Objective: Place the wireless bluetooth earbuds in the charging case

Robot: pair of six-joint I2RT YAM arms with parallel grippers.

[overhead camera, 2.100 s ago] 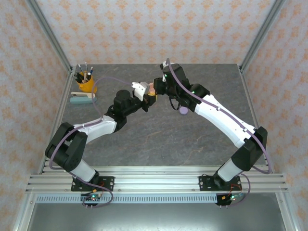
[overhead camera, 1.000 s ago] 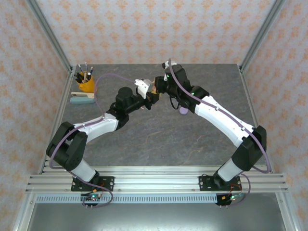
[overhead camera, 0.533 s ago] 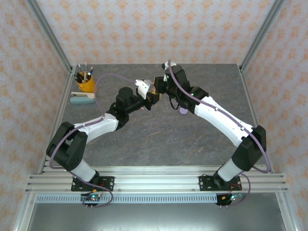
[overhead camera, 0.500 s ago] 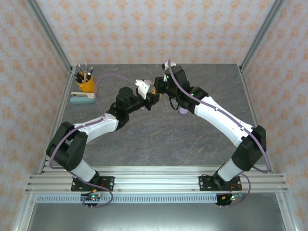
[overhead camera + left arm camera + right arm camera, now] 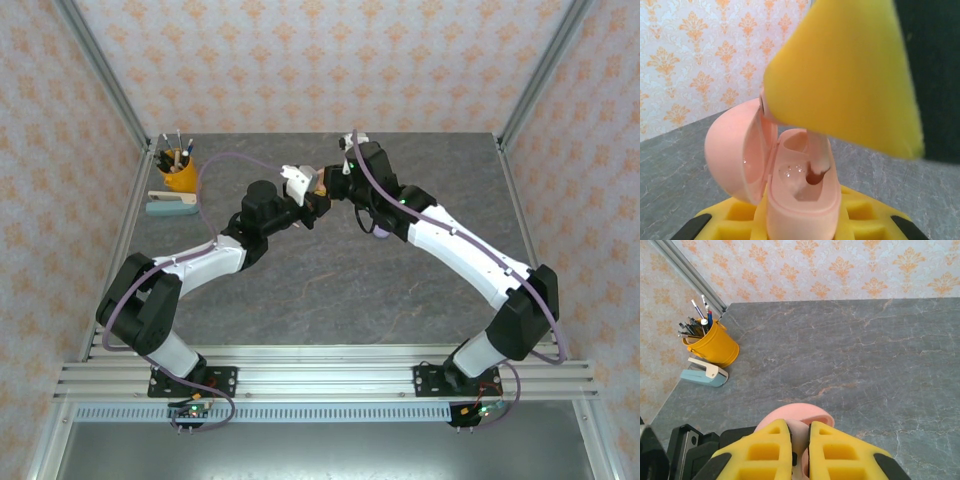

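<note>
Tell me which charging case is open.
The pink case, held by the left gripper, with its lid swung open. The purple case lies flat on the table beside the right arm.

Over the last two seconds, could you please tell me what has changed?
The left fingers barely moved the open pink case, already beside the right fingers, which shifted only slightly with their pink earbud. Both grips held; pen cup and stapler stayed put.

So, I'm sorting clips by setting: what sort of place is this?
Probably a robot test cell, not a home: arms bolted to a rail, aluminium frame posts, and wallpaper-print panels around one grey table.
</note>
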